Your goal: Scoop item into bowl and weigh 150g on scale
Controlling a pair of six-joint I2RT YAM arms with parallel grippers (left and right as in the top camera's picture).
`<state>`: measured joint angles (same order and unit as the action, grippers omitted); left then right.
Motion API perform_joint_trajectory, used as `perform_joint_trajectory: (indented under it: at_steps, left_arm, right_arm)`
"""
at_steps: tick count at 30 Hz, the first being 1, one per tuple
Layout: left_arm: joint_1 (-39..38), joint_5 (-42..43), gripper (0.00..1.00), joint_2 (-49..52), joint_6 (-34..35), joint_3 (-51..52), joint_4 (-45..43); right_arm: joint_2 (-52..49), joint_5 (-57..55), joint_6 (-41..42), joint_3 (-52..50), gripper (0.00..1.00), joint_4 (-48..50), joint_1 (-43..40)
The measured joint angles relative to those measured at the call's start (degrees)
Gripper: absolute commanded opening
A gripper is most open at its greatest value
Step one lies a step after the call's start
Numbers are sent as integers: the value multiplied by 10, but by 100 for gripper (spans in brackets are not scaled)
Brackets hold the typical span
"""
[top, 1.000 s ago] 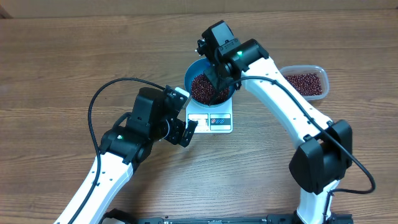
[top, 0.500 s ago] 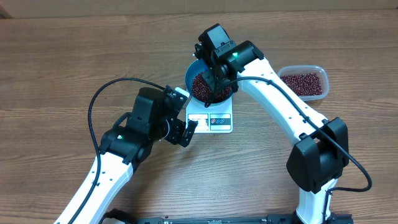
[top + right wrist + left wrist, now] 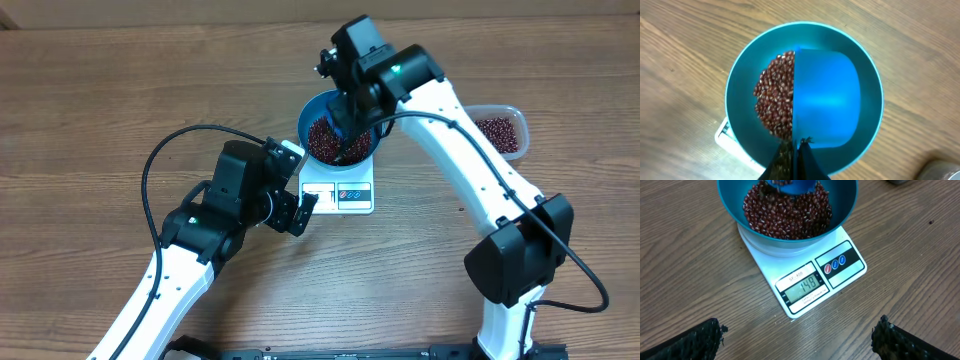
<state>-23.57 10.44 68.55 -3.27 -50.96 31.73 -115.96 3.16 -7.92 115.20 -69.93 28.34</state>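
My right tool [image 3: 796, 152] was shut tight, its two fingers pinched together on the back end of a small blue scoop [image 3: 827, 100]. The scoop hung inside the big blue bowl [image 3: 737, 90], on the right half of it. I could not tell if it touched the bowl.

The little red-brown beans [image 3: 785, 215] lay in a heap in the bowl. From my right wrist view they showed only on the left side, next to the scoop.

The bowl sat on top of the white scale [image 3: 767, 255]. The bowl was wider than the scale and hid its back part. The scale's front edge stuck out toward my left arm, and its little window [image 3: 802, 286] showed 148.

My left tool [image 3: 797, 342] was wide open and held nothing. It hung over the bare tabletop [image 3: 100, 100], just left of the scale, with one black fingertip [image 3: 700, 340] far out on each side.

A clear tub [image 3: 515, 112] with more beans in it stood on the tabletop, off to the right of the bowl. My right arm crossed over part of it.
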Motion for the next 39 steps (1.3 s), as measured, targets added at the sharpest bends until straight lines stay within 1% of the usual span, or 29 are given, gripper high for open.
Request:
perform_joint_trajectory:
  at_steps: [5, 11, 18, 29, 35, 38, 39]
  left_arm:
    - [0, 0, 100, 0, 0, 0, 0]
    - [0, 0, 100, 0, 0, 0, 0]
    - [0, 0, 100, 0, 0, 0, 0]
    - [0, 0, 100, 0, 0, 0, 0]
    - [0, 0, 100, 0, 0, 0, 0]
    - [0, 0, 99, 0, 0, 0, 0]
    - [0, 0, 100, 0, 0, 0, 0]
  right_arm:
    - [0, 69, 2, 7, 4, -14, -39]
    - [0, 131, 2, 7, 4, -22, -62]
    - [4, 149, 2, 8, 4, -32, -70]
    - [54, 162, 2, 10, 4, -53, -92]
    - [91, 233, -14, 10, 4, -97, -170]
    - [108, 267, -27, 10, 4, -113, -244]
    - [109, 270, -28, 10, 4, -115, -253]
